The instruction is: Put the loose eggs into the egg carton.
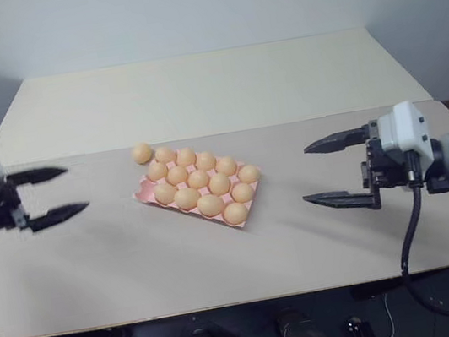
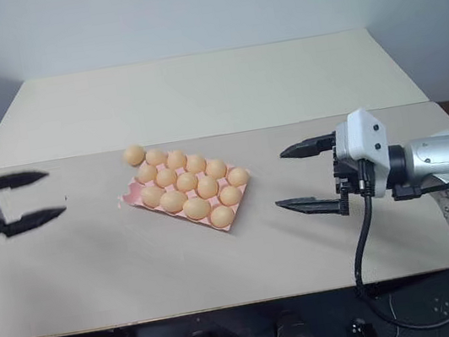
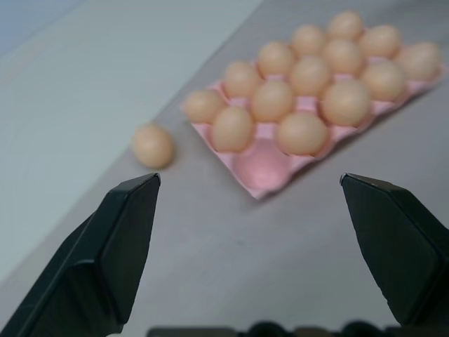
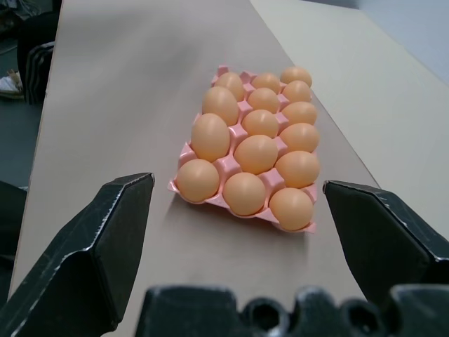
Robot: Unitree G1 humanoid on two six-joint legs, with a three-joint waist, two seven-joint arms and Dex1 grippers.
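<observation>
We are holding our left gripper (image 1: 48,196) and right gripper (image 1: 333,170) wide apart and empty, one at each side of the beige table (image 1: 196,96). The flat pink moulded egg carton (image 3: 261,167) is lying mid-table with one cup unfilled at its left corner. One smooth orange-tan loose egg (image 1: 142,153) is resting just beside its far corner, waiting for pickup.

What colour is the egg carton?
Pink; the egg carton shows best in the left wrist view, at its one empty cup.
</observation>
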